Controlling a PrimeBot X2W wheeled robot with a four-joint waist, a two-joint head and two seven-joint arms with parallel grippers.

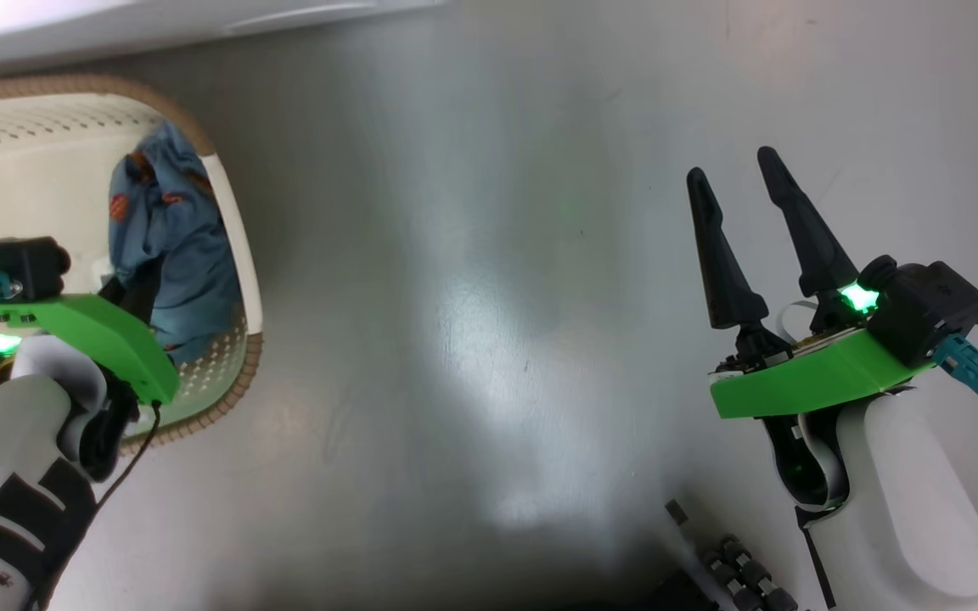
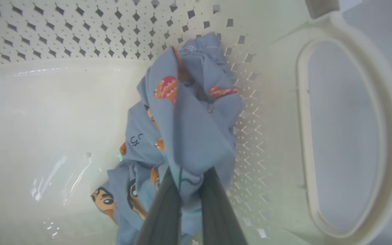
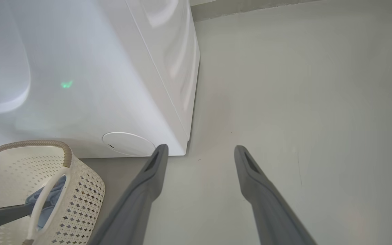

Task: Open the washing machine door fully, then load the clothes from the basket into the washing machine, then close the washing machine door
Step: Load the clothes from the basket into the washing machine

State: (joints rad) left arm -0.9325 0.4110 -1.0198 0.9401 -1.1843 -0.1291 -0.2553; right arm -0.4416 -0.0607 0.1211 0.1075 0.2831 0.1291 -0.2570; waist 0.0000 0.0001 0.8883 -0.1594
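Observation:
A light blue garment with orange cartoon prints hangs bunched against the right wall inside the cream basket. My left gripper is down in the basket, shut on a fold of this garment. Over the grey floor to the right, my right gripper is open with nothing between its fingers. The white washing machine stands behind the basket, its round filter cap low on the front. The door and the cream garment are out of view.
The basket's white side handle loops out to the right of the held garment. The basket floor beside the garment is bare, shiny plastic. Grey floor stretches between both arms. Part of my dark base sits at the bottom.

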